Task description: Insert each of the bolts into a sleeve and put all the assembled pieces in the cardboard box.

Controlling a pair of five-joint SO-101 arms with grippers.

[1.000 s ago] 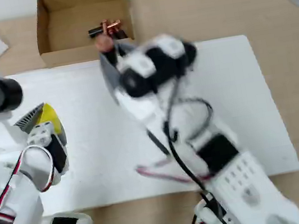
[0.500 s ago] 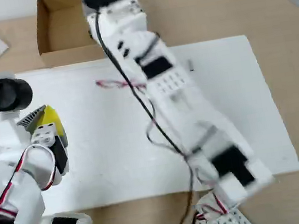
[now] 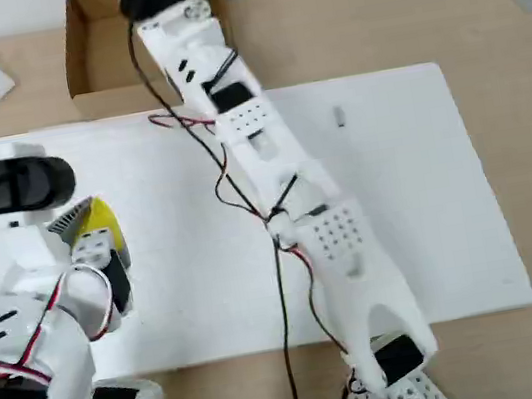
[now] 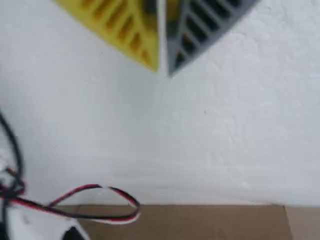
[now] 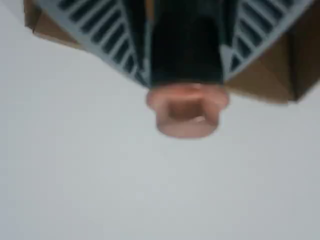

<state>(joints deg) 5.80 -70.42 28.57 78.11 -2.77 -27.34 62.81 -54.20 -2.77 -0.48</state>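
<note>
Over the wooden counter [image 3: 530, 137] and the white sheet [image 3: 416, 186] on it, we see the right arm [image 3: 274, 188] stretched to the far edge, its wrist above the cardboard box [image 3: 89, 71]. The left end effector [image 4: 163, 67] hangs over the sheet, well apart from the box, its tips pressed together on nothing. The right end effector [image 5: 186, 82] is clamped on an assembled piece: a black sleeve [image 5: 186, 55] lying along the fingers, with the copper bolt head [image 5: 187, 112] poking out past the tips. Cardboard shows on either side of those fingers, so we judge the box lies just ahead along the piece's long axis. The drop belongs to the right arm, though we cannot tell how far inside the walls the piece sits
</note>
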